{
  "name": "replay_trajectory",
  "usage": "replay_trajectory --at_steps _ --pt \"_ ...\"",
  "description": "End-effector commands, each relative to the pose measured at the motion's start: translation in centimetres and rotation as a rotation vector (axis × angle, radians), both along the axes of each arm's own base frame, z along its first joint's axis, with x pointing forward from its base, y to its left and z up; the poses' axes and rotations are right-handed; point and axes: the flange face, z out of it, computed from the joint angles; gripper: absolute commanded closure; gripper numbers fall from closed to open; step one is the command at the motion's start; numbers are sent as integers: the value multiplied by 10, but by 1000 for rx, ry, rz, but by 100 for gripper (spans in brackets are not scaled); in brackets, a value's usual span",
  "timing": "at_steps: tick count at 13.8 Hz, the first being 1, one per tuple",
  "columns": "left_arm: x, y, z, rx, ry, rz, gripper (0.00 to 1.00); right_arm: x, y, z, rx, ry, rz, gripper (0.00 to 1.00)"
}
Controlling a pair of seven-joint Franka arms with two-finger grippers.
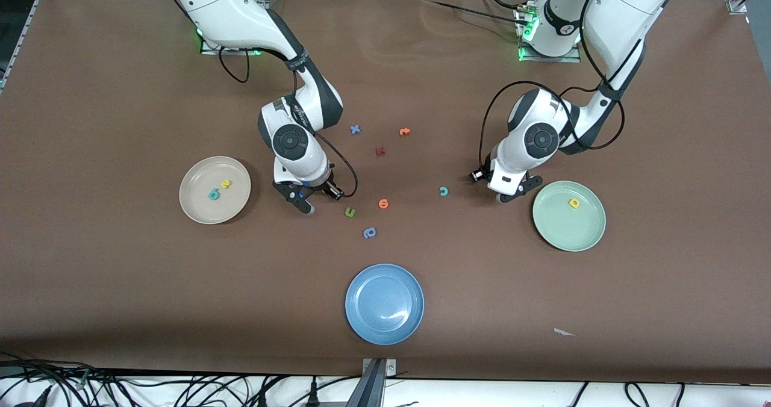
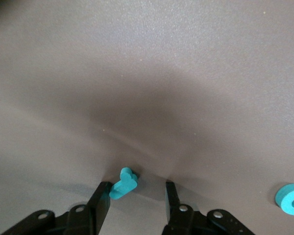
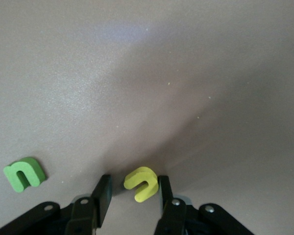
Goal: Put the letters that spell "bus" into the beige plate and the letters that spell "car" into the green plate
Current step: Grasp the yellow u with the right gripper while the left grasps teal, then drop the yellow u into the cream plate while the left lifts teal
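The teal "r" (image 2: 123, 183) lies on the table between the fingers of my left gripper (image 2: 137, 186), leaning on one finger with a gap to the other. This gripper (image 1: 515, 191) is low beside the green plate (image 1: 560, 232), which holds the yellow "a" (image 1: 574, 202). The teal "c" (image 1: 443, 191) lies close by on the table. The yellow "u" (image 3: 143, 183) lies between the fingers of my right gripper (image 3: 134, 180), against one finger and clear of the other. That gripper (image 1: 299, 201) is low beside the beige plate (image 1: 193, 205), which holds the teal "b" (image 1: 213, 194) and yellow "s" (image 1: 226, 183).
A green letter (image 1: 350, 212), an orange one (image 1: 383, 203) and a blue rounded one (image 1: 369, 233) lie near the right gripper. A blue x (image 1: 355, 129), a dark red letter (image 1: 380, 152) and another orange one (image 1: 405, 132) lie nearer the bases. A blue plate (image 1: 361, 323) sits nearest the front camera.
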Motion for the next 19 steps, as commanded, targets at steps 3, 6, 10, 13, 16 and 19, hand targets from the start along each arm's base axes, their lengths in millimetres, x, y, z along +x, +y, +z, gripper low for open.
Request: replay_trajectory --at_steps 3,6,10,13,16,19 --pt "-3 7 -7 20 -3 5 52 0 1 -5 -10 -2 18 80" --pt "0 15 -8 35 -11 -7 52 1 -2 1 -20 6 34 80" --pt "0 17 -8 38 -13 -11 63 29 -29 54 -141 55 125 80" --pt "0 17 -8 38 -13 -11 75 52 -94 89 -182 122 284 80" --pt "0 17 -8 39 -12 -11 86 60 -161 72 -211 196 385 80" --pt "1 17 -8 39 -12 -12 95 65 -209 51 -193 231 476 78"
